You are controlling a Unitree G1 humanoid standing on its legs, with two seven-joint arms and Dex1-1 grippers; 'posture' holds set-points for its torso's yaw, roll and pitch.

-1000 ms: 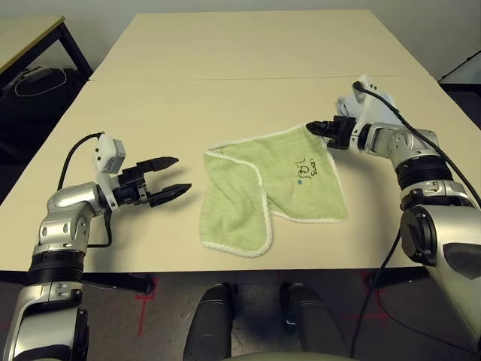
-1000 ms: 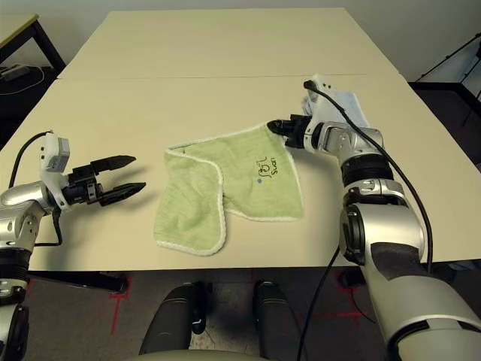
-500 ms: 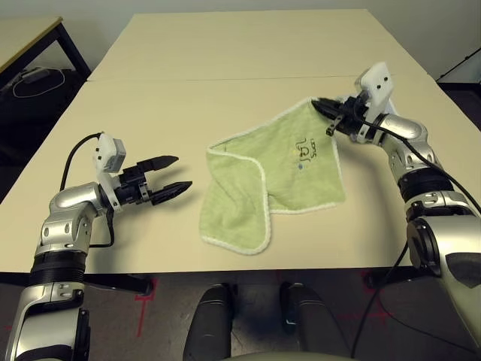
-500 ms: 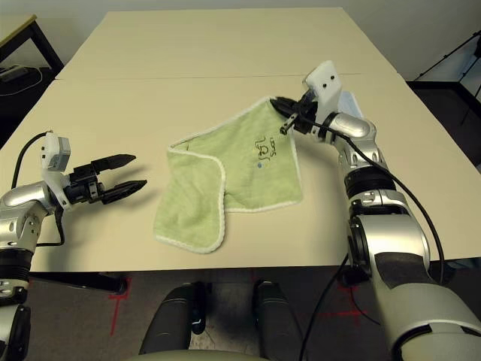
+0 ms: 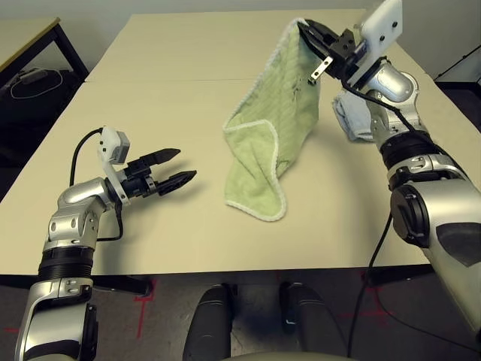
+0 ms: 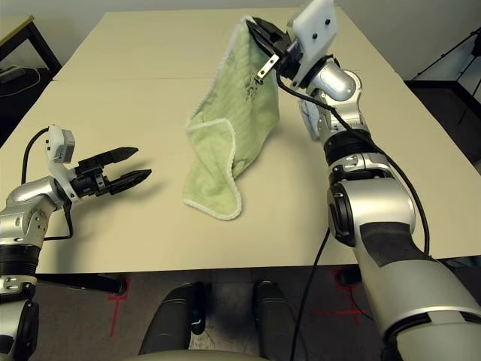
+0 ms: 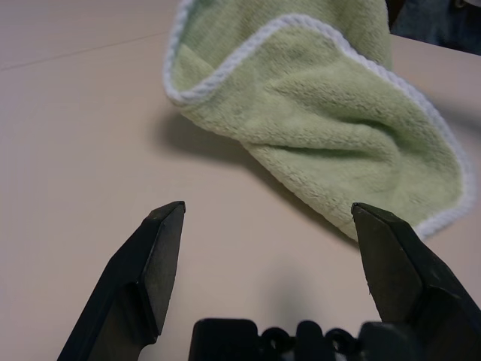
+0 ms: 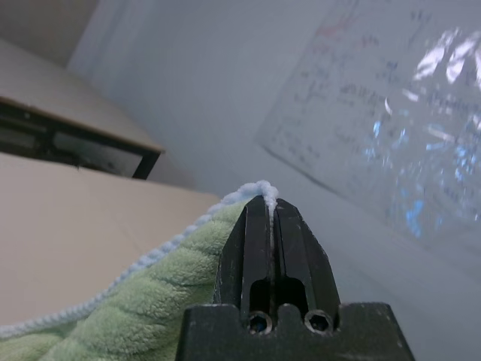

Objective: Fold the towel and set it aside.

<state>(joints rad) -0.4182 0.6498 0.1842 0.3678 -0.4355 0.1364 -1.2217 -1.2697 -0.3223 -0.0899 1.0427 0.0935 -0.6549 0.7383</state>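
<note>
Two pale beige tables [image 5: 225,53] stood pushed together, a dark-framed desk [image 5: 37,37] off at the far left beside them. The right gripper [image 5: 307,31] was raised above the table with its jaws clamped tight on one white-stitched corner of the light green towel [image 5: 274,143]. The cloth hung down from that corner in a loose drape, and its lower folded end rested on the table, white edging curling along the bottom. A pale blue folded towel [image 5: 352,120] lay on the table just behind the right forearm. The left gripper [image 5: 171,167] hovered level near the table, jaws spread wide and empty, pointing toward the towel's lower end and apart from it.
</note>
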